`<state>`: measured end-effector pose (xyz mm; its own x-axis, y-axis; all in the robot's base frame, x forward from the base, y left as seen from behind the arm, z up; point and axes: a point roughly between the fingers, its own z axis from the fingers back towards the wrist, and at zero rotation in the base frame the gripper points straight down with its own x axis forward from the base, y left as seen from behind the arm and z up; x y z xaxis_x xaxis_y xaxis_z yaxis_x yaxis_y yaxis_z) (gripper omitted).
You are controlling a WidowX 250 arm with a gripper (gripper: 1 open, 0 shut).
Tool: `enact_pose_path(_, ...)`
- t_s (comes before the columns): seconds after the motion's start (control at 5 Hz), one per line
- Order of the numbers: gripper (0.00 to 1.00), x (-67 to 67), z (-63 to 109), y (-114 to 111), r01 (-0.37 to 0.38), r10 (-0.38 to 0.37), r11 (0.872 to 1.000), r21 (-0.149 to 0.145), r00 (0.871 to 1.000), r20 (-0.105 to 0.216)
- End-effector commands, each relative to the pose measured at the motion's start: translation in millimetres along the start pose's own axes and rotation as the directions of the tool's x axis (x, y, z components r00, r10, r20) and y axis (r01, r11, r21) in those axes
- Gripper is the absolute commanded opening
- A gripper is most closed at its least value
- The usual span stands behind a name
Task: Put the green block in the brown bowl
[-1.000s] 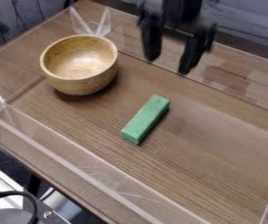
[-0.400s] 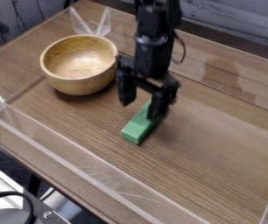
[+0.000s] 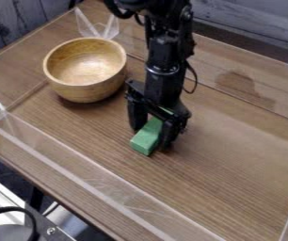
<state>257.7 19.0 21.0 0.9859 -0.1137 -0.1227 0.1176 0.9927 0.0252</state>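
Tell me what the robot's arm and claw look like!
The arm is black all over, slim and made of stacked, blocky segments. At its end sits a black gripper with two flat, straight fingers like a fork. A thin dark cable seems to run alongside the arm. No markings are readable.

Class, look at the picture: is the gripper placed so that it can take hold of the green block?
Probably yes. The gripper points down with open fingers astride the green block, and nothing lies between them.

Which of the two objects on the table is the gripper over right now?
The green block: the open gripper straddles it. The brown bowl sits apart, untouched.
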Motion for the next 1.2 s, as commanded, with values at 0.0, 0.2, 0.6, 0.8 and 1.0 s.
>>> enact_pose_path(0.0,1.00,7.4,17.3,0,0.058,-0.059,0.998,0.019,0.994,0.092)
enact_pose_path(0.2,1.00,19.1,17.4,-2,0.051,-0.053,0.998,0.022,0.992,0.118)
enact_pose_path(0.6,0.00,29.8,18.0,-4,0.082,-0.084,0.996,0.022,0.985,0.150)
enact_pose_path(0.8,1.00,27.5,24.7,-4,0.118,-0.120,0.993,0.018,0.980,0.157)
enact_pose_path(1.0,1.00,27.1,33.2,-1,0.108,-0.106,0.994,0.000,0.979,0.176)
